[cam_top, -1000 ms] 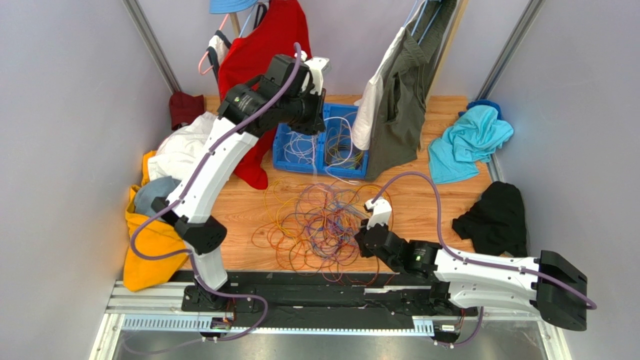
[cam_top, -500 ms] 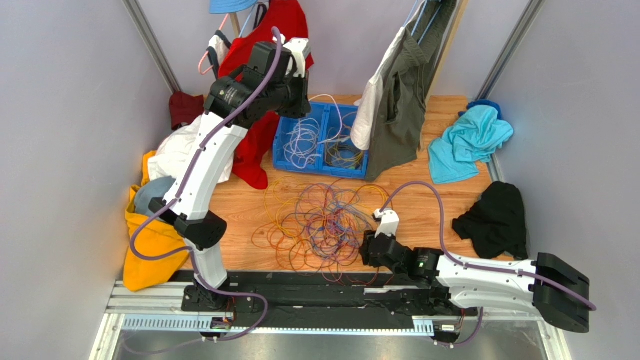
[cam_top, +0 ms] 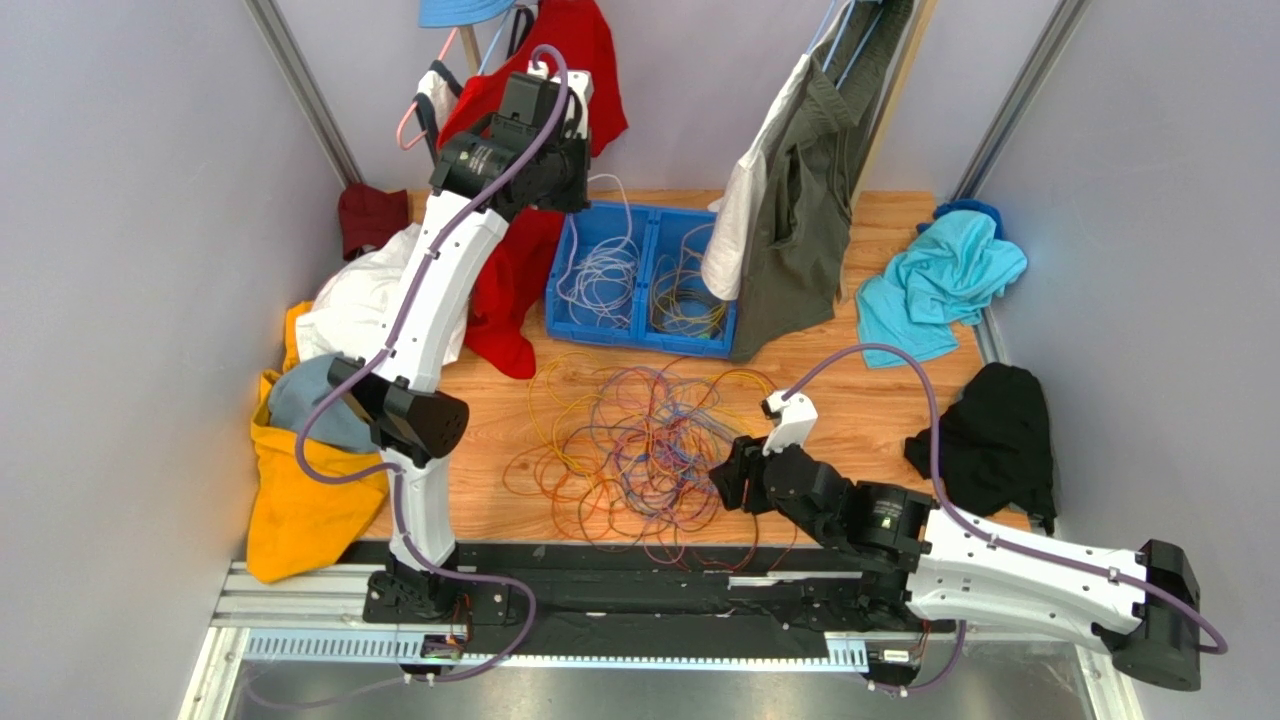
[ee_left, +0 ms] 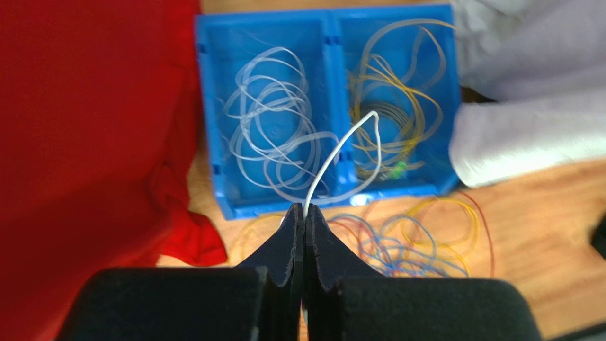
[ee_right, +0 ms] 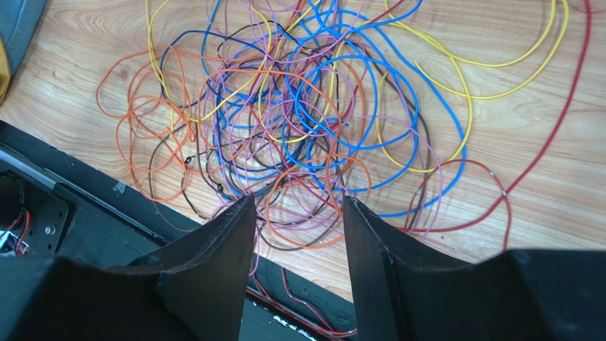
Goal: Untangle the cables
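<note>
Tangle (ee_right: 299,121) before right pincer (ee_right: 297,206); white cable (ee_left: 338,149) in left pincer (ee_left: 304,210).

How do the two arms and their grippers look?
The left arm and right arm have white links and black joints, and a purple hose loops along each. The left gripper and right gripper have matte black, wedge-shaped fingers.

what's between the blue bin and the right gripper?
Top view: the tangled cables fill the stretch from blue bin to right gripper.
</note>
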`<state>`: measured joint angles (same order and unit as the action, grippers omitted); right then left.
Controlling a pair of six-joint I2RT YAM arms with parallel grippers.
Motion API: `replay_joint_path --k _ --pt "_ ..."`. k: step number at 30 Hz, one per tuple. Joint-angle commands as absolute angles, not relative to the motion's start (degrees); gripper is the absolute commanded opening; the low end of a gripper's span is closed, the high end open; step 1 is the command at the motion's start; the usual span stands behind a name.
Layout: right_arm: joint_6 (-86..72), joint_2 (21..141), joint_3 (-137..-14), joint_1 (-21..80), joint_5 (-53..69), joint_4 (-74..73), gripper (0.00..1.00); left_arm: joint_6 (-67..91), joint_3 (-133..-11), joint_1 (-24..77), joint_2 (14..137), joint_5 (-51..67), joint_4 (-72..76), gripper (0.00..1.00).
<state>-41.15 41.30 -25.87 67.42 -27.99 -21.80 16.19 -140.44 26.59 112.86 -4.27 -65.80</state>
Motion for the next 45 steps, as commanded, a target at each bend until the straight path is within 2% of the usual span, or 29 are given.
replay_joint_path --k 1,13,22,23,24,26,27,28,29,35,45 --pt "-39.29 40.43 -28.30 67.59 -28.48 -26.36 0.52 12.31 -142.21 25.14 113.20 -8.17 -58.02 0.00" --pt "-38.76 44.29 -27.86 67.59 -28.04 -25.40 0.52 15.11 -139.50 21.62 125.06 -2.38 -48.79 0.00" --pt "-38.85 46.05 -27.60 67.59 -27.07 -23.64 0.52 17.40 -136.23 19.78 130.25 -4.57 -43.24 0.00" --pt "-38.85 46.23 -27.68 67.67 -27.24 -23.64 0.52 17.49 -136.23 19.78 130.34 -4.40 -43.16 0.07" --pt "-38.85 46.14 -27.69 67.59 -27.33 -23.64 0.52 17.58 -136.32 19.78 130.52 -3.70 -43.33 0.28" --pt "-38.76 46.23 -27.86 67.59 -27.25 -23.64 0.52 18.28 -135.53 19.78 129.73 -3.43 -44.03 0.41" --pt "-38.85 46.23 -27.86 67.59 -27.33 -23.38 0.52 18.37 -133.44 19.86 128.94 -3.60 -43.95 0.68" --pt "-38.93 46.06 -27.86 67.59 -27.25 -23.29 0.52 18.46 -132.11 20.04 126.85 -3.95 -43.16 0.74" --pt "-39.02 46.05 -27.69 67.59 -27.25 -23.12 0.52 18.37 -130.71 20.13 125.52 -4.39 -42.81 0.86" --pt "-40.08 45.53 -26.63 67.59 -27.16 -21.71 0.51 16.09 -119.55 23.55 111.73 -9.40 -40.70 0.87" --pt "-38.06 37.98 -27.15 67.68 -31.99 -23.20 0.51 24.94 -82.90 41.37 81.51 -16.25 -32.96 0.90"
